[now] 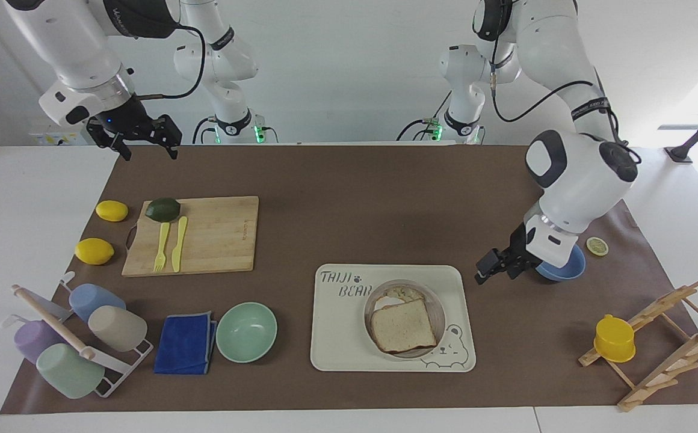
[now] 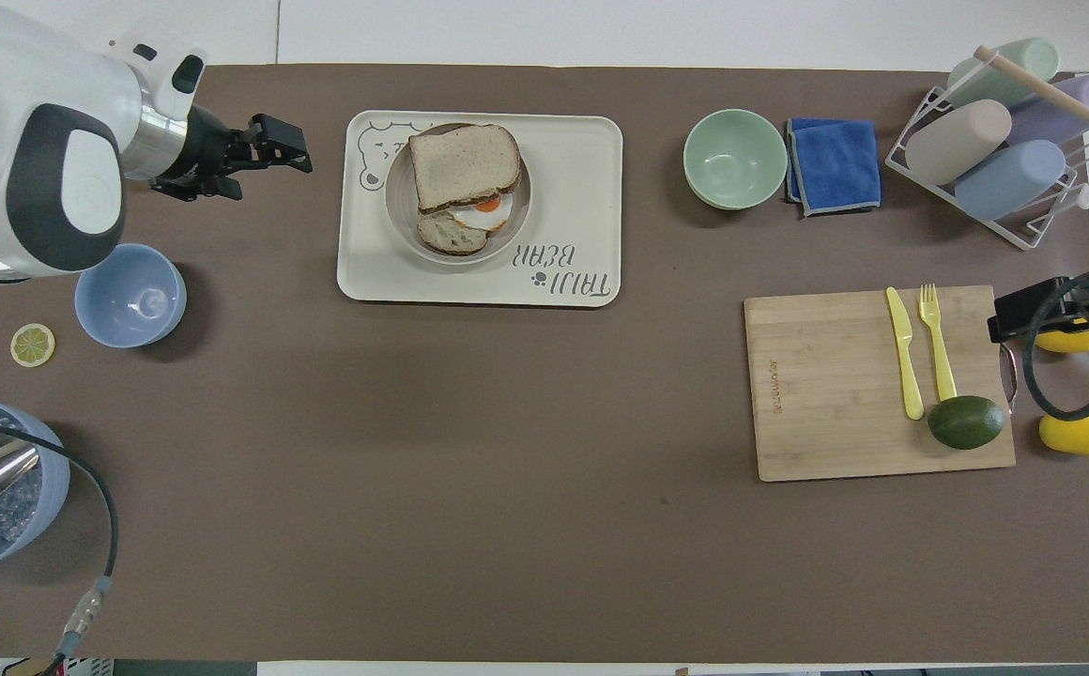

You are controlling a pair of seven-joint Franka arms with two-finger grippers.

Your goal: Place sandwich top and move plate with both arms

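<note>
The sandwich top (image 1: 402, 326) (image 2: 463, 166) lies on the egg slice (image 2: 469, 221), shifted so that the egg slice shows at the edge nearer the robots. Both sit on the plate (image 1: 369, 310) (image 2: 395, 211), which stands on the cream bear tray (image 1: 337, 337) (image 2: 573, 188). My left gripper (image 1: 493, 269) (image 2: 282, 148) is open and empty over the brown mat beside the tray, toward the left arm's end, clear of the plate. My right gripper (image 1: 147, 150) is open and empty, waiting high over the mat's corner near the cutting board.
A light blue bowl (image 1: 562, 264) (image 2: 129, 296) sits under the left wrist. A mint bowl (image 1: 246, 331) and blue cloth (image 1: 185, 343) lie beside the tray. The cutting board (image 1: 204, 234) carries an avocado, fork and knife. A cup rack (image 1: 78, 337) and wooden rack (image 1: 662, 337) stand at the mat's ends.
</note>
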